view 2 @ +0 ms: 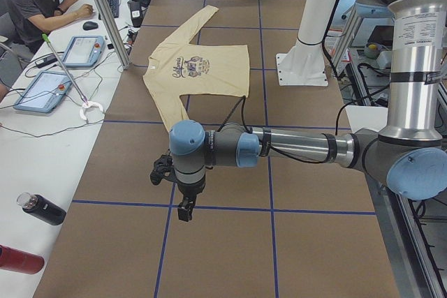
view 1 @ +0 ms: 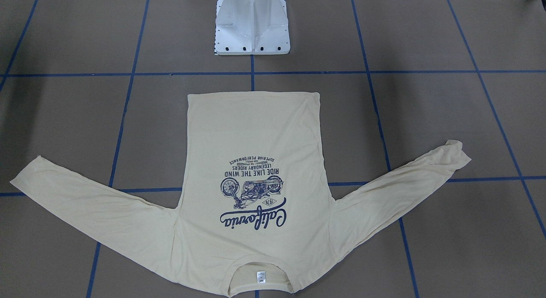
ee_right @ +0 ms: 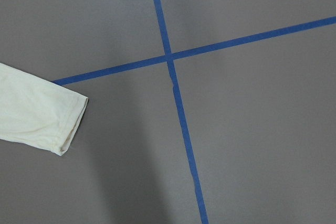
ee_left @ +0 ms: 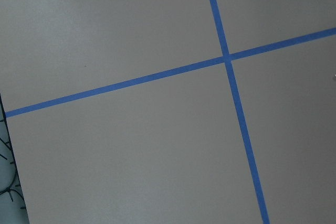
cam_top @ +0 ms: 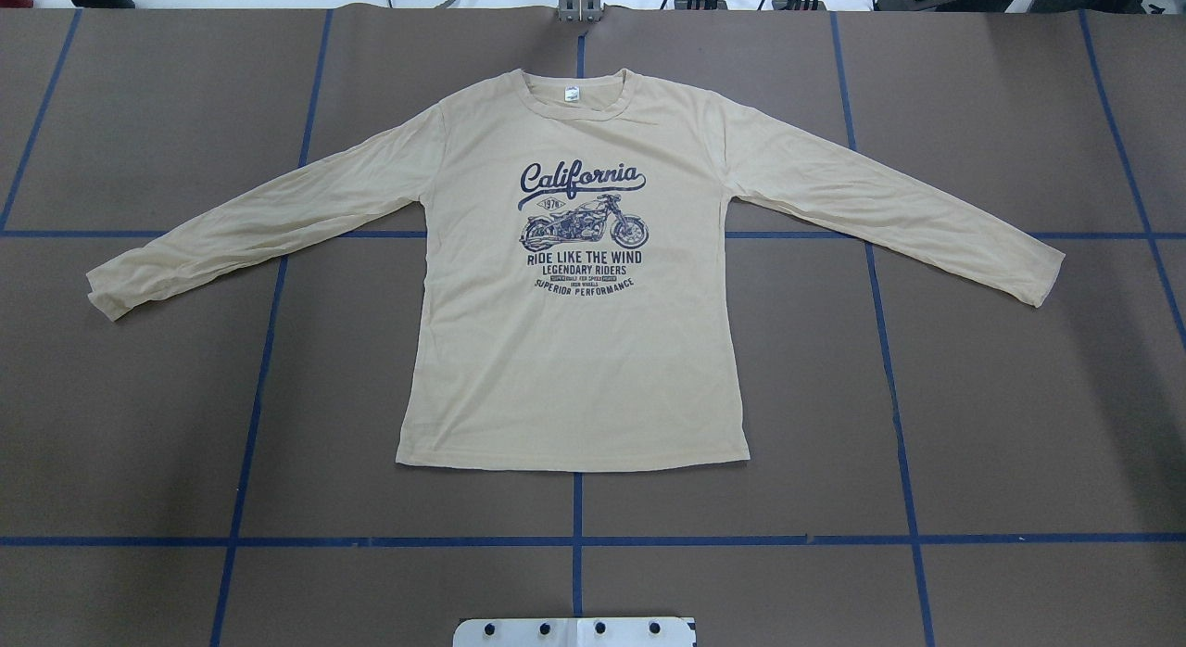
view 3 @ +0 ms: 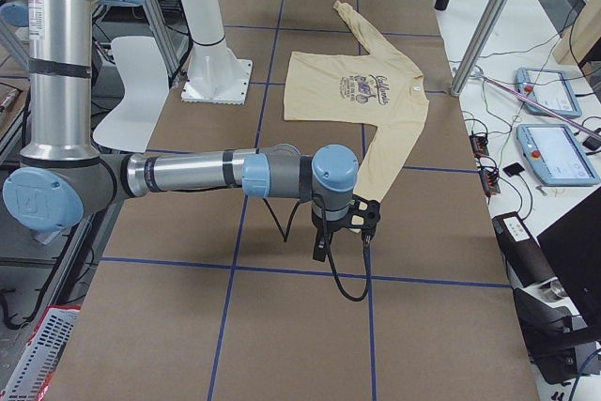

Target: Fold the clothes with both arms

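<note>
Shirt (cam_top: 574,369) lies flat, print up, in the middle of the overhead frame, 2 sleeves spread wide. Left gripper (view 2: 184,211) and right gripper (view 3: 319,253) hang over bare table (cam_top: 1019,397), clear of it. Can't tell how open either one is.

Both hang downward: left end effector (view 2: 185,211), right end effector (view 3: 319,253) (grip unclear).

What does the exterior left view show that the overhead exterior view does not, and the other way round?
Only exterior left: the left arm, its gripper above the table, and a seated person. Only overhead: the white neck tag. Both: the T-shirt lying flat and unfolded on the taped table, and the white pedestal base.
</note>
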You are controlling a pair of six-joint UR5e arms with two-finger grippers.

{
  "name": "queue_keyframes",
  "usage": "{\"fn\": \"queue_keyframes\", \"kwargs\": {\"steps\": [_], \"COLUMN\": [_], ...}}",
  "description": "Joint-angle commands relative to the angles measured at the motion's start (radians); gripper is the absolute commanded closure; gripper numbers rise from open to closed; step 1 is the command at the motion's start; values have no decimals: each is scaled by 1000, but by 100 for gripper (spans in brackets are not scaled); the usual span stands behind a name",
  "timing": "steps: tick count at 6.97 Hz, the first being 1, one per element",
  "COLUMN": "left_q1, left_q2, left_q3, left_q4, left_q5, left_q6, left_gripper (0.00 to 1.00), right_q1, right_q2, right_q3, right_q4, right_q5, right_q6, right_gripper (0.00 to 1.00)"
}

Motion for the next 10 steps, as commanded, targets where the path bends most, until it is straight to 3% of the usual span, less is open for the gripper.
{"fn": "queue_keyframes", "kwargs": {"steps": [1,3,5,7,8,10], "left_q1": [0,1,6,14,38,92], "left_q2": [0,-15,-103,-105,-95,-104], "left_q3": [-1,-21,-41,-52,-29,18], "left_q4": [0,-3,-2,-62,-131,-147], "left_q5": [-2,-8,-18,-87,-124,-278], "left_q6": [-1,-8,-8,-5,-4,-22], "left_gripper": [0,0,0,0,0,0], "right_q1": [0,-18,-148,-176,-195,-253], "right_q2": [2,40,59,128,126,119], "right_q3": [5,42,88,82,62,-45], "right_q4": [0,-5,-2,-6,36,220], "right_q5": [3,5,3,44,78,36], "right_q6": [3,5,12,14,9,20], "right_gripper": [0,0,0,0,0,0]}}
